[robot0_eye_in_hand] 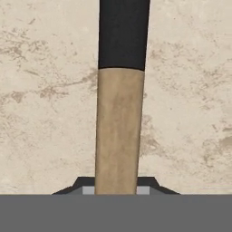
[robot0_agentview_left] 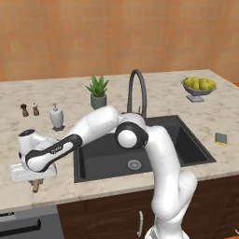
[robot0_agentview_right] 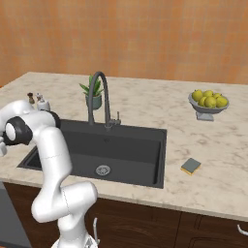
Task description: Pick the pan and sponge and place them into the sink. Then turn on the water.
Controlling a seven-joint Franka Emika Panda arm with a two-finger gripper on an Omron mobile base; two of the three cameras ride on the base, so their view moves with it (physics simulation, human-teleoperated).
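Note:
The pan's light wooden handle [robot0_eye_in_hand: 118, 131] runs up the middle of the hand view into its black neck [robot0_eye_in_hand: 123, 31], lying on the marble counter. My gripper [robot0_eye_in_hand: 116, 186] sits low over it with a dark fingertip pressed against each side, shut on the handle. From the left base view the hand [robot0_agentview_left: 32, 173] rests on the counter left of the sink [robot0_agentview_left: 105, 154], and the handle's end [robot0_agentview_left: 35, 187] pokes out below it. The pan's round body is hidden. The sponge [robot0_agentview_left: 221, 138] [robot0_agentview_right: 191, 166] lies right of the sink [robot0_agentview_right: 131, 145]. No blue water stream is in view at the faucet [robot0_agentview_left: 138, 88] [robot0_agentview_right: 99, 94].
A potted plant [robot0_agentview_left: 98, 91] [robot0_agentview_right: 95, 92] stands behind the faucet. A bowl of lemons [robot0_agentview_left: 199, 86] [robot0_agentview_right: 209, 101] is at the back right. A soap dispenser [robot0_agentview_left: 56, 116] and small shakers [robot0_agentview_left: 24, 110] stand behind my hand. The counter's front edge is close below it.

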